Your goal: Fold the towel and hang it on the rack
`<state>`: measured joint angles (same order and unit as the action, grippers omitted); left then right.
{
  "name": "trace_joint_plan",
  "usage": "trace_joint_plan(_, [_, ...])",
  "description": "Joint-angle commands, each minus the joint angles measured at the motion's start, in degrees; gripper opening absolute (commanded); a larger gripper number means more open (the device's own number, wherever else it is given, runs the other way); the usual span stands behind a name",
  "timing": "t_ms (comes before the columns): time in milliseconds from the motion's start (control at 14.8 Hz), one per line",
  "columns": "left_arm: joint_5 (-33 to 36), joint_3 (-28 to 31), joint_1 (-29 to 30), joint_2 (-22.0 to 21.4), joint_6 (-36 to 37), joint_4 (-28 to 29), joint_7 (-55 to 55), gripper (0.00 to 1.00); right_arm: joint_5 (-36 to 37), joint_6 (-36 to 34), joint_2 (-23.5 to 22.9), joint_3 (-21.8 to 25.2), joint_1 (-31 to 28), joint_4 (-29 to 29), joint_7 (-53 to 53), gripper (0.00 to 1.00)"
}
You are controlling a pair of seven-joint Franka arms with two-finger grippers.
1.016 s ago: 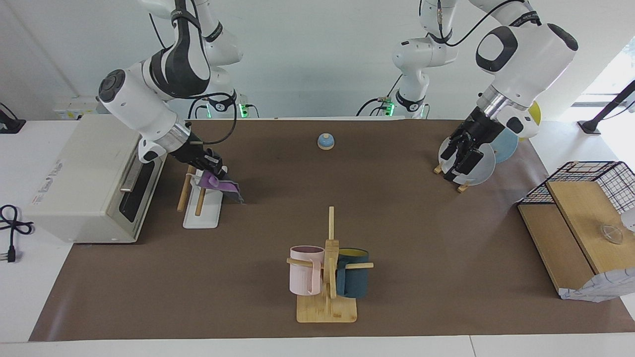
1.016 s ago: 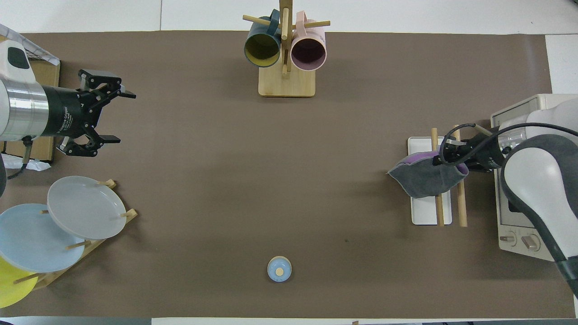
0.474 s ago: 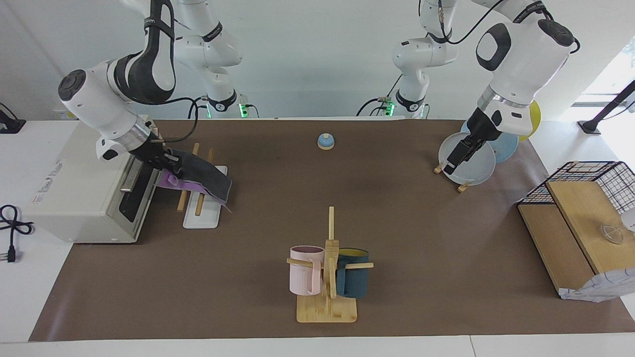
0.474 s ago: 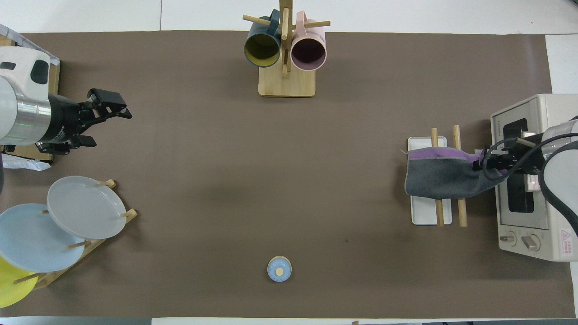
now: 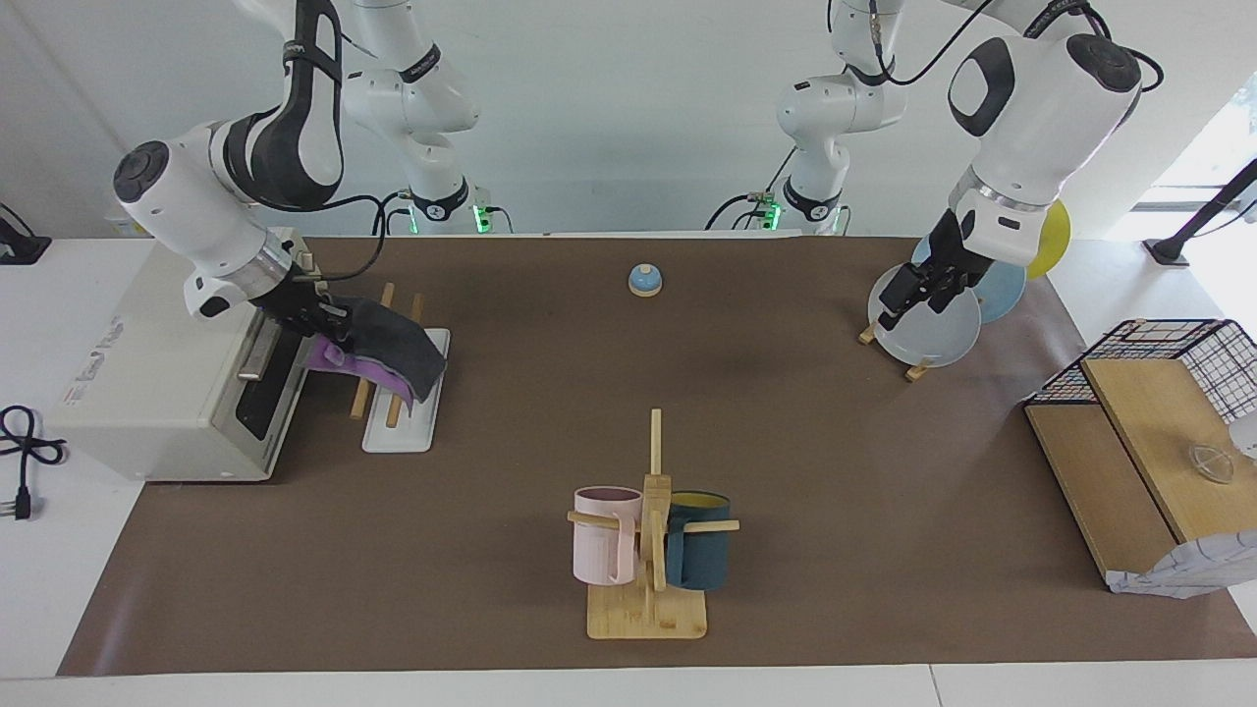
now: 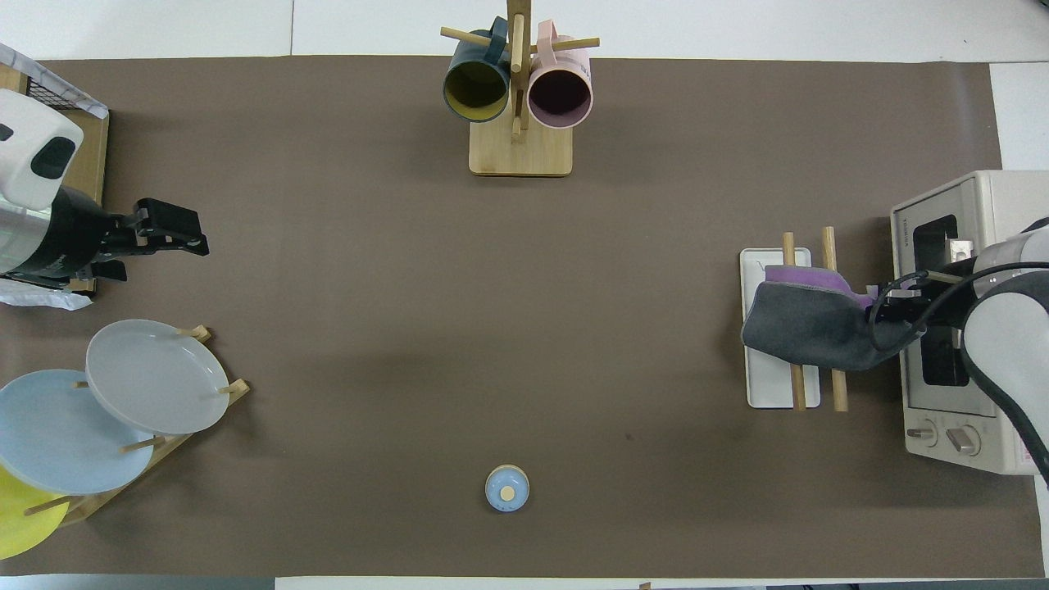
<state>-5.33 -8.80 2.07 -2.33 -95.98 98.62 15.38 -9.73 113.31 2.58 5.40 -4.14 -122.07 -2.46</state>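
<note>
The towel [image 5: 393, 349], grey face up with a purple edge showing, lies folded across both wooden rods of the rack [image 5: 365, 393], and its free end droops toward the white base [image 5: 398, 432]. My right gripper [image 5: 319, 314] is shut on the towel's end beside the toaster oven, just above the rods. The overhead view shows the towel [image 6: 807, 324] covering the middle of the rack [image 6: 770, 389], with the right gripper [image 6: 881, 305] at its oven-side end. My left gripper [image 5: 899, 299] hangs in the air over the plate stand; it also shows in the overhead view [image 6: 184, 238].
A toaster oven [image 5: 167, 363] stands right beside the rack at the right arm's end. A mug stand [image 5: 648, 550] with two mugs is mid-table, farther from the robots. A bell [image 5: 644, 280] sits near the robots. A plate stand [image 5: 933, 329] and a wire basket [image 5: 1149, 393] are at the left arm's end.
My right gripper pulled the towel across the rods toward the oven, then eased back; the free end now droops over the rods. My left gripper drew back toward the plate stand.
</note>
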Motion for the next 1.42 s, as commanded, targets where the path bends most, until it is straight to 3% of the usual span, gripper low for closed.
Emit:
trace_joint_plan(0, [2.4,6.8,-6.1,0.3,4.7,-3.1,-6.6,1.0,1.1,1.2,1.6,-0.7,-0.1,-1.8,-0.1,0.11])
trace_joint_plan(68, [2.6,7.6,-6.5,0.7,5.6,-4.0,-8.9,1.0,1.1,1.2,1.6,-0.7,-0.1,-1.7,0.3,0.5])
trace_joint_plan(135, [2.6,7.7,-6.5,1.0,6.9,-5.4,-10.7,1.0,1.1,1.3,1.6,-0.7,-0.1,-1.5,0.2,1.0])
trace_joint_plan(406, [7.2,7.3,-7.5,2.3,13.6,-10.2,-14.3,1.0,2.9,0.4,0.9,-0.9,-0.1,0.5,-0.3,1.0])
trace_joint_plan(745, [7.6,7.2,-6.9,1.3,9.1,-7.4,-17.0,1.0,8.3,-1.7,-0.1,-1.2,1.5,4.0,-0.4,1.0])
trace_joint_plan(1016, [7.3,7.2,-6.8,1.1,8.4,-6.6,-16.9,1.0,9.4,-13.4,-2.1,-1.3,2.4,14.8,-0.7,1.0])
trace_joint_plan(1355, [7.2,7.5,-6.8,1.6,5.5,-7.0,-16.4,1.0,12.2,-22.7,-4.8,-1.6,4.0,25.9,-0.4,1.0])
